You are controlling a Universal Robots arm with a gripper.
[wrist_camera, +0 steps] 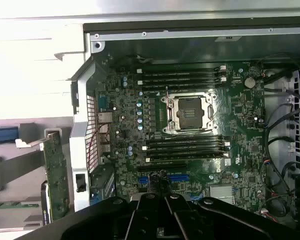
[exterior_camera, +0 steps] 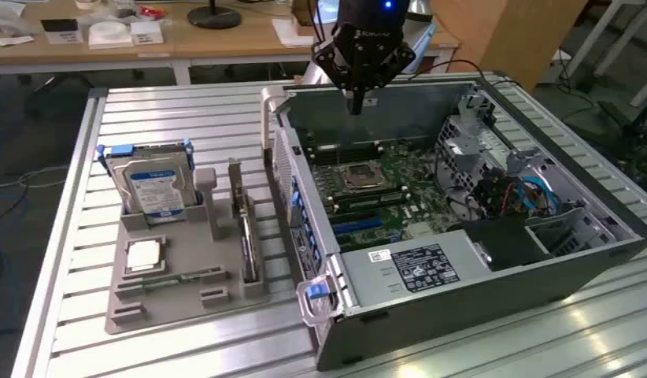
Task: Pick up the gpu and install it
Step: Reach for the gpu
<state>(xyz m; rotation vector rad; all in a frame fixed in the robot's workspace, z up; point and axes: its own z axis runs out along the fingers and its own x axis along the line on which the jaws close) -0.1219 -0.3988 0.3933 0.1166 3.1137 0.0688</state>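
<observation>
Grey rack (exterior_camera: 166,303) w/ gpu (exterior_camera: 247,244) upright, hand (exterior_camera: 356,108) closed, prob. empty, over open PC case (exterior_camera: 460,291)

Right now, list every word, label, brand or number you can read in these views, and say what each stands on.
No text reads with certainty.
On the gripper: white wordmark on its body, too blurred.
On the hard drive: blue-white label, print too small.
On the power supply: black label and white sticker, too small.
On the motherboard: white markings, too small.
</observation>
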